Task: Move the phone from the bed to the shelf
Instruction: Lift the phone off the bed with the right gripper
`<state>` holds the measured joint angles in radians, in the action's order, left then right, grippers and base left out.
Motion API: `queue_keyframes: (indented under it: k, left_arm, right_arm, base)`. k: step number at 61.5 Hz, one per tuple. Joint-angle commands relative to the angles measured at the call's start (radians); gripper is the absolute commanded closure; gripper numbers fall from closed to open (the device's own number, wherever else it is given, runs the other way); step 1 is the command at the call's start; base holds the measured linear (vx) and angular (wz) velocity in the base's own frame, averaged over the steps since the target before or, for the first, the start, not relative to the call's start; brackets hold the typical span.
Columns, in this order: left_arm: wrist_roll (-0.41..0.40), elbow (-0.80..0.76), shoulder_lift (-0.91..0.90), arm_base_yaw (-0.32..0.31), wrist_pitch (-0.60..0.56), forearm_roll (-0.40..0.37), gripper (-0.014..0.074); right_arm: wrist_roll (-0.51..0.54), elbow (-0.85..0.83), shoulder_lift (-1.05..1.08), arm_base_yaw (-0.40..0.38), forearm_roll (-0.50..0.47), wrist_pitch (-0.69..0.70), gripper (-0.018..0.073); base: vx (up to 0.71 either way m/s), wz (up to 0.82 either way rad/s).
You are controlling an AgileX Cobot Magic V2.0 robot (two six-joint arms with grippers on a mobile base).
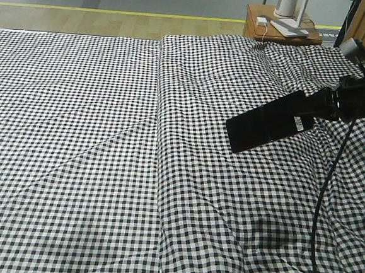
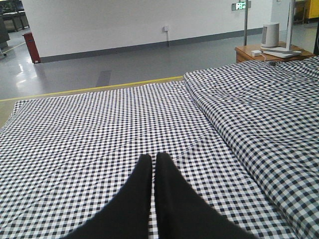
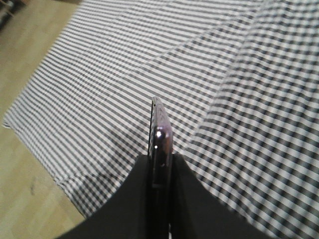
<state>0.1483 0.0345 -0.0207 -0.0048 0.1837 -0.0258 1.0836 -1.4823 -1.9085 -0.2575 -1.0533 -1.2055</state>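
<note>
The checked bed [image 1: 72, 166] lies nearest; above it my right pincer [image 1: 311, 107] clamps the glossy black phone [image 1: 269, 125], white sticker showing, tilted. Left wrist: my left pincer [image 2: 152, 158] is pressed together over the bed. Right wrist: the phone's pinkish rim, edge-on.

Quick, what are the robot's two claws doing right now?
Left gripper: closed, holding nothing.
Right gripper: closed on the phone, held above the bed.

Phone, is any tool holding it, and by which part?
The right tool clamps the phone by one short end, faces pinched; it hangs clear above the bed.
</note>
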Motion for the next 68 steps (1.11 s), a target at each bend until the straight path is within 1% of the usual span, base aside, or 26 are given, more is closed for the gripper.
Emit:
queue_keyframes:
  k: [1,5,7,11,17,23,36,58,68]
  left_arm:
    - [-0.006,-0.023,-0.004,-0.006,-0.071,-0.009,0.0595]
    - [-0.006,-0.023,-0.004,-0.006,-0.071,-0.009,0.0595]
    - [-0.006,-0.023,-0.004,-0.006,-0.071,-0.009,0.0595]
    - [-0.006,-0.023,-0.004,-0.006,-0.071,-0.009,0.0595]
    - [-0.006,-0.023,-0.004,-0.006,-0.071,-0.009,0.0595]
    - [-0.006,-0.023,-0.004,-0.006,-0.071,-0.009,0.0595]
    - [-0.006,-0.023,-0.004,-0.006,-0.071,-0.009,0.0595]
    - [-0.006,-0.023,-0.004,-0.006,-0.071,-0.009,0.0595]
    - [-0.006,-0.023,-0.004,-0.006,-0.071,-0.009,0.0595]
  right_arm:
    - [0.104,0.074,0.136,-0.001,-0.209,-0.082,0.0562]
    - [0.146,0.141,0.204,0.000,-0.270,-0.082,0.0562]
    - [0.164,0.174,0.247,0.006,-0.282,-0.082,0.0562]
    - [0.175,0.212,0.308,0.016,-0.279,-0.082,0.0562]
    - [0.190,0.261,0.398,0.053,-0.278,-0.081,0.0562]
    - [0.207,0.283,0.468,0.108,-0.272,-0.081,0.0562]
    - [0.160,0.283,0.563,0.248,-0.265,-0.081,0.0562]
    - [0.117,0.283,0.623,0.468,-0.264,-0.081,0.0562]
    - [0.117,0.283,0.637,0.540,-0.269,-0.081,0.0562]
  base:
    - [0.00,0.00]
    - [0.00,0.00]
    - [0.00,0.00]
    - [0.00,0.00]
    - [0.00,0.00]
    - [0.00,0.00]
    - [0.00,0.00]
    - [0.00,0.00]
    - [0.00,0.00]
